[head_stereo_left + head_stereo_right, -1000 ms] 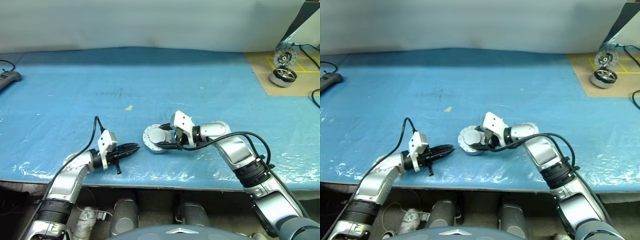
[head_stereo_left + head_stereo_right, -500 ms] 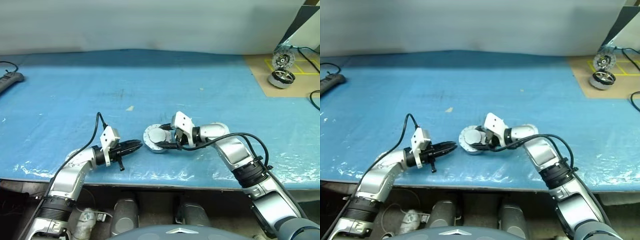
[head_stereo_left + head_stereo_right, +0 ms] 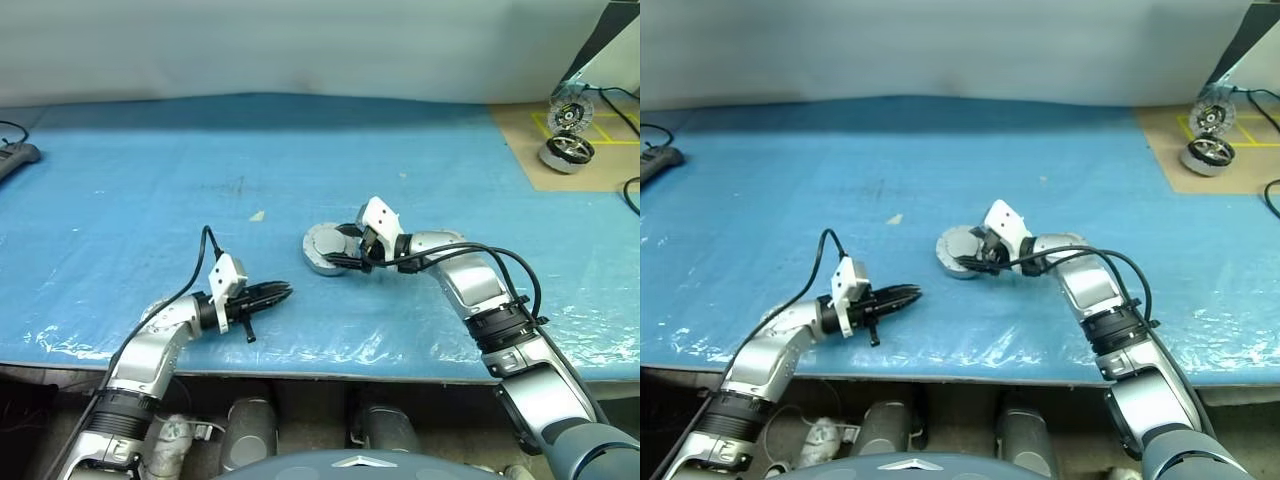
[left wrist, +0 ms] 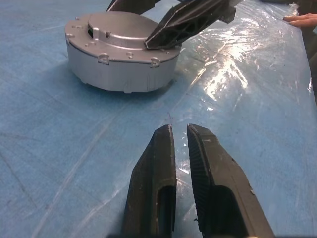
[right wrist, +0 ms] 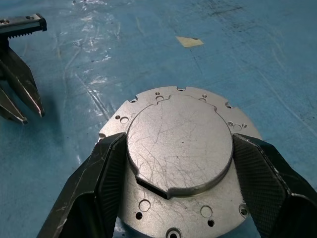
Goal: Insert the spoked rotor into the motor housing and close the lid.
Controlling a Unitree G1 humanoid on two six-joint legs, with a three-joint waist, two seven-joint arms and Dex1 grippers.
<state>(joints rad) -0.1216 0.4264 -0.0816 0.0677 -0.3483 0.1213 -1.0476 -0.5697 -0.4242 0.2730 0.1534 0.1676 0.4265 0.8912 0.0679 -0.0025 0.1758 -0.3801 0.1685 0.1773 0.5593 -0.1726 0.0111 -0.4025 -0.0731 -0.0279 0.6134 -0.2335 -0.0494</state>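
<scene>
The motor housing (image 3: pixel 327 249) sits on the blue table cover (image 3: pixel 150 170) near the front edge, a little right of centre, with the lid (image 5: pixel 179 142) lying flat and closed on top, its plain grey face up. The right gripper (image 5: pixel 179 171) straddles it from about four o'clock, its fingers (image 5: pixel 101 171) spread wide and pressed against the raised lid's two opposite sides. At roughly eight o'clock from the housing, apart from it, the left gripper (image 4: pixel 179 136) hangs low over the cover, pointing toward the housing with its fingers nearly together and nothing between them. At the far right corner, on a brown mat (image 3: pixel 530 150), stand two more motor parts (image 3: pixel 566 152).
</scene>
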